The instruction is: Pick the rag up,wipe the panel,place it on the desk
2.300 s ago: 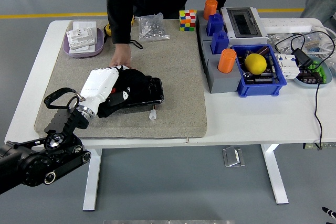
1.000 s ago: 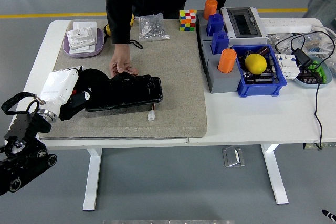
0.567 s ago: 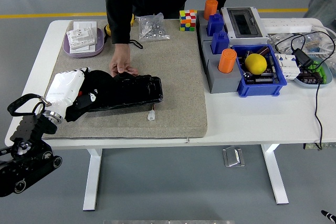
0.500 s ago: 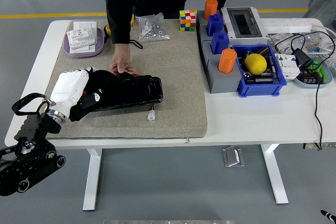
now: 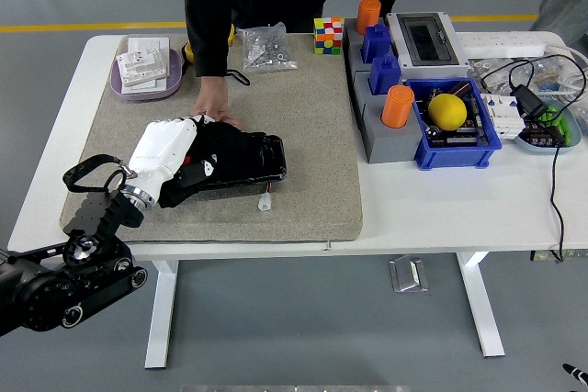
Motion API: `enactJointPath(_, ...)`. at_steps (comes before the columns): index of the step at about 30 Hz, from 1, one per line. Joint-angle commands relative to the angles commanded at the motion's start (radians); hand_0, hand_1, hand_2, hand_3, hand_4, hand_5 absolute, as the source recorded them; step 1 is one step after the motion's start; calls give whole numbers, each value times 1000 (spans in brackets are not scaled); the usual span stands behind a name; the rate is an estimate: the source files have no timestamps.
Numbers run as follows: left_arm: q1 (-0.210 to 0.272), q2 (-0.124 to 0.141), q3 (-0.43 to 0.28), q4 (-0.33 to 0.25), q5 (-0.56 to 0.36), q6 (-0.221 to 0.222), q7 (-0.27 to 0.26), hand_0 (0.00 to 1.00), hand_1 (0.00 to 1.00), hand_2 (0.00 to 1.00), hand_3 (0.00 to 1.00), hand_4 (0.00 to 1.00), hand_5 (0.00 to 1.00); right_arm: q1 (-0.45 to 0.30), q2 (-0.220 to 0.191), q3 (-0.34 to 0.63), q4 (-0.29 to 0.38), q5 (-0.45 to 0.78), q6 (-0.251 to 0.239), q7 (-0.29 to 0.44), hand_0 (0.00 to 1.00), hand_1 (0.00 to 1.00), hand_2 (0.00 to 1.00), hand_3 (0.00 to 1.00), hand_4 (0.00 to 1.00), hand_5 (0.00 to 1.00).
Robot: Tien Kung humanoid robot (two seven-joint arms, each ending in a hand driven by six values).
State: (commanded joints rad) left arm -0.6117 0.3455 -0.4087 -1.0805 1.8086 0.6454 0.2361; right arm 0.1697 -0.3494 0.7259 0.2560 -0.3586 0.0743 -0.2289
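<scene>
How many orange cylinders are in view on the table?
2. One orange cylinder stands at the far end of the grey holder, by the Rubik's cube; the other stands at its near end, beside the blue bin.

A blue bin (image 5: 484, 144) is sitting at the right of the white table (image 5: 432, 208), holding a yellow ball (image 5: 446, 111). Just left of the bin, an orange cylinder (image 5: 398, 106) is standing on a grey block (image 5: 381, 140). Behind the bin a grey electrical box (image 5: 424, 43) is lying. Well left of it, a colour cube (image 5: 328, 35) and a bag of hardware (image 5: 266, 50) are resting near the table's far edge.
</scene>
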Motion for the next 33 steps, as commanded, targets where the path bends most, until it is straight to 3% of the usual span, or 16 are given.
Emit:
enactJointPath(9, -42, -44, 40, 14, -13, 0, 9, 189, 75, 660, 715, 459, 25, 9, -10, -7, 1, 1, 2, -4, 772, 619, 710, 639, 998, 575)
enactJointPath(33, -128, -107, 149, 52, -46, -5, 29, 189, 73, 660, 714, 462, 31, 21, -17, -18, 5, -4, 5, -3, 772, 619, 710, 639, 998, 575)
